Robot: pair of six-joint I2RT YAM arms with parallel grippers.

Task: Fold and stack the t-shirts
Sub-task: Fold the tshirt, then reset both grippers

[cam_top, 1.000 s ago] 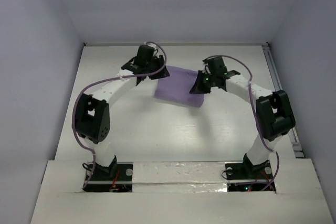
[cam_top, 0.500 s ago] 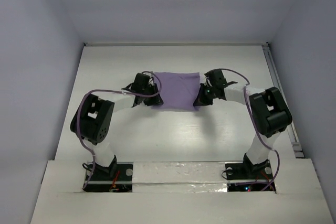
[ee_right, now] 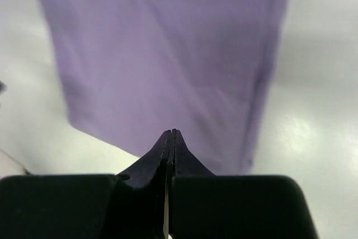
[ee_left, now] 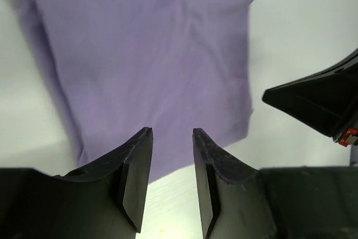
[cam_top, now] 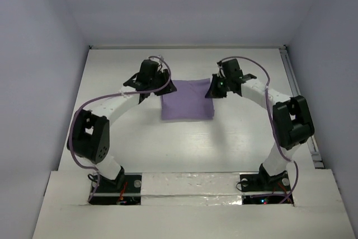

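Note:
The lavender t-shirt (cam_top: 187, 99) lies flat on the white table as a folded rectangle. It also shows in the left wrist view (ee_left: 151, 60) and the right wrist view (ee_right: 168, 48). My left gripper (cam_top: 166, 87) is at the shirt's far left corner. It is open and empty, with its tips (ee_left: 172, 132) well above the cloth's edge. My right gripper (cam_top: 211, 92) is at the shirt's far right corner. Its jaws (ee_right: 170, 132) are pressed shut, with no cloth visible between them. The right gripper's black tip (ee_left: 319, 102) shows in the left wrist view.
The white table (cam_top: 184, 144) is bounded by grey walls at the left, back and right. A metal rail (cam_top: 295, 90) runs along its right edge. Both arm bases stand at the near edge.
The shirt has shifted slightly towards the near side and lies flat. Both grippers have since moved back to its far corners, and the left one is open.

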